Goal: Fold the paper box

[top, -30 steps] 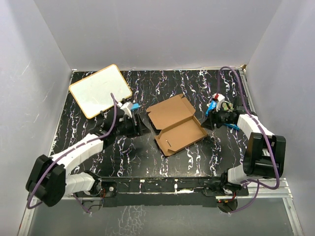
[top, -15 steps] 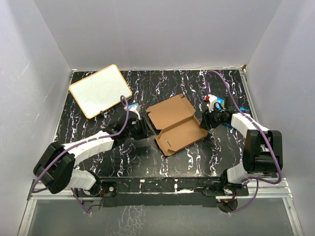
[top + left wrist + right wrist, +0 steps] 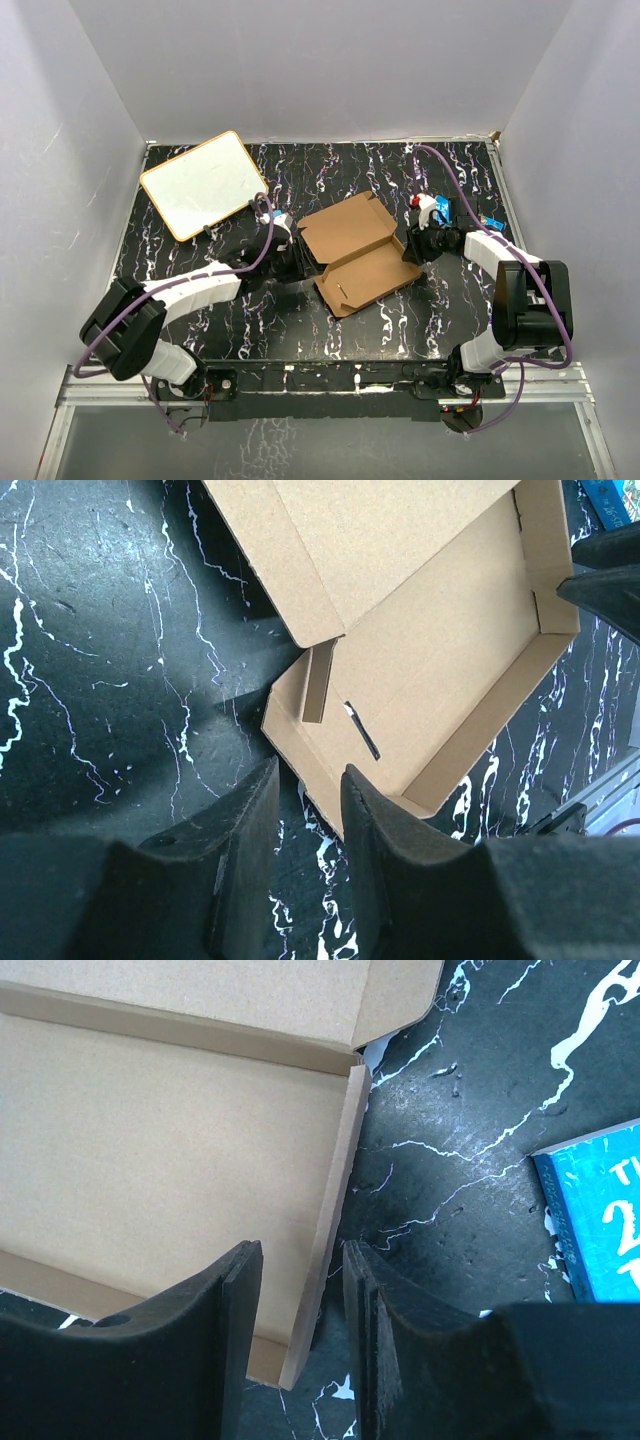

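left claw: I am reaching it low from the near left corner of the surface, holding it narrowly parted at the left wall of the paper box; I cannot tell if it is pinching.
right claw: I am bending in from the right edge, jaws parted astride the right wall, a gap showing inside.
paper box: lying open at the surface's middle; matte brown card, shallow tray, creased lid flap.
surface: shining black, white-veined.
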Robot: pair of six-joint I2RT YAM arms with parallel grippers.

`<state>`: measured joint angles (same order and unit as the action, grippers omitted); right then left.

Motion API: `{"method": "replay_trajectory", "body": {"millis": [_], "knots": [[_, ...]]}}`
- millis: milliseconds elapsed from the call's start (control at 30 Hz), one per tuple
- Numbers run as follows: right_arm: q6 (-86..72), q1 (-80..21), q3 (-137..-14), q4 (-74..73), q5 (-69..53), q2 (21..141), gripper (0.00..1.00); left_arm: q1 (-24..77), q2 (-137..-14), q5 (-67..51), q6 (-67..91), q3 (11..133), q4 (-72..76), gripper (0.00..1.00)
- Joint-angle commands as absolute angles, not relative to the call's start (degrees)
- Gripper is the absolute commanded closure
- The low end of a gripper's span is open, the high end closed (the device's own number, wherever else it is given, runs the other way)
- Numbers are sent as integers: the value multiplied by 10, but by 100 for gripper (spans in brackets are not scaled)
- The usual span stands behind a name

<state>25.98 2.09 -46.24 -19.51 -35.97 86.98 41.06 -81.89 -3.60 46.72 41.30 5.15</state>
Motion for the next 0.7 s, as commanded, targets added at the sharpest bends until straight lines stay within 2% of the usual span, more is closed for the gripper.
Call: {"method": "replay_trajectory", "body": {"millis": [0,233,433,667], "knots": [[255,20,-462,-168,-365,868,57,413,-787,-22,456,417,56,70],[260,20,-464,-175,-373,868,58,413,-733,-12,444,387,90,67],[266,20,-466,-183,-377,867,58,404,-720,-31,460,352,155,56],[271,21,-468,-188,-382,867,58,398,-723,-35,450,365,132,55]]}}
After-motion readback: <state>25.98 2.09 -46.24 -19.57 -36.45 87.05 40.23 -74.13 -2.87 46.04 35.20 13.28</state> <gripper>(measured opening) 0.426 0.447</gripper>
